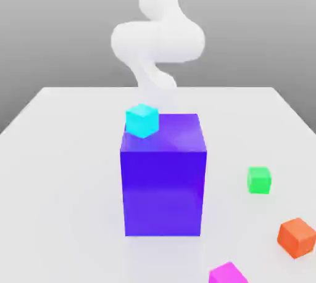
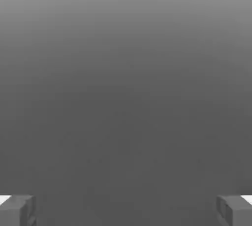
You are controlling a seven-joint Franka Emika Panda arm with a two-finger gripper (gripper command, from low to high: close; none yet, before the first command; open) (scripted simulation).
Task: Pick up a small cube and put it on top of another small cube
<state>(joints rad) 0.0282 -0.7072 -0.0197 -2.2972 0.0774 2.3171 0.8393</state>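
Note:
The small magenta-pink cube (image 1: 227, 274) lies on the white table (image 1: 55, 171) at the near edge, partly cut off by the exterior view's bottom border. My arm (image 1: 157, 38) curls up behind the big blue-purple cube (image 1: 163, 177), far from the pink cube. In the hand view my gripper (image 2: 126, 210) is open, its two grey fingertips (image 2: 17, 209) standing wide apart with nothing between them and plain grey beyond.
A cyan cube (image 1: 142, 120) sits at the big cube's upper far corner, on the exterior view's left. A green cube (image 1: 259, 180) and an orange cube (image 1: 297, 237) rest on the table at the exterior view's right.

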